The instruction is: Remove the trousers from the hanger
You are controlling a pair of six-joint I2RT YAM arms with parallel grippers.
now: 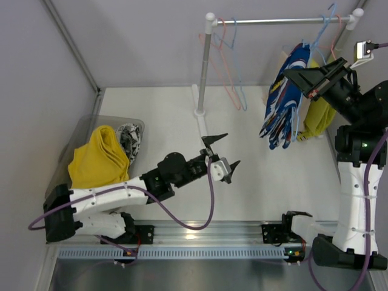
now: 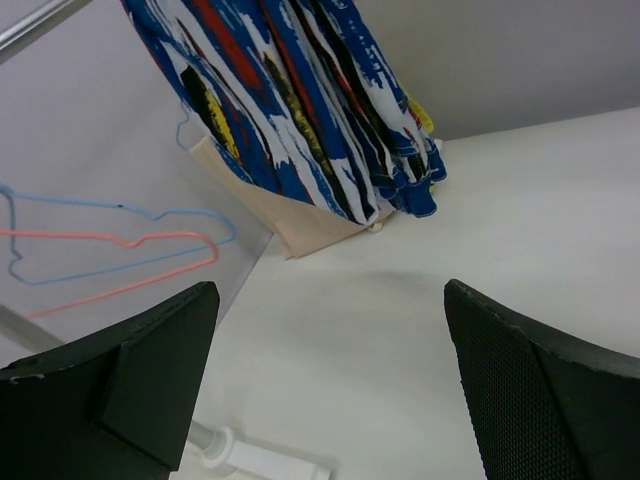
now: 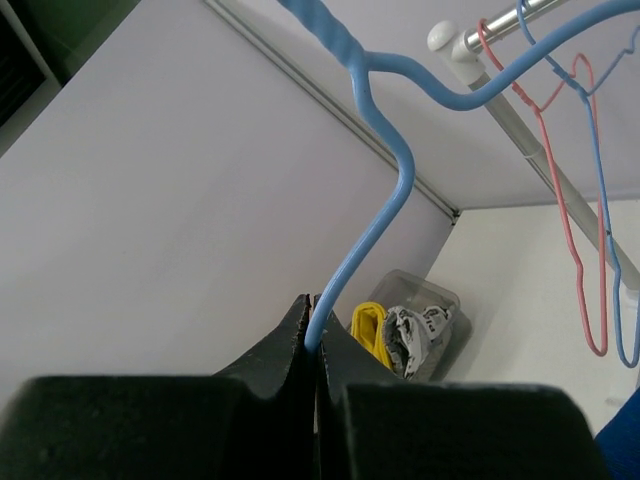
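The blue trousers [image 1: 280, 103] with white and red patches hang from a blue hanger [image 1: 317, 47] at the right end of the rail [image 1: 279, 21]. My right gripper [image 1: 296, 75] is up beside them, shut on the hanger's blue wire [image 3: 385, 205] at the fingertips [image 3: 300, 335]. My left gripper [image 1: 221, 154] hovers open and empty over the table's middle, left of the trousers [image 2: 300, 100], which fill the top of its wrist view. The yellow trousers [image 1: 100, 159] and the black-and-white print trousers [image 1: 129, 139] lie in a clear bin [image 1: 85, 128] at the left.
A beige cloth [image 2: 300, 225] and an olive-yellow cloth [image 1: 318, 118] hang behind the blue trousers. Two empty hangers, pink [image 1: 225, 66] and blue [image 1: 237, 79], hang by the rail's left post [image 1: 204, 73], whose foot stands on the table. Grey walls close the back and left.
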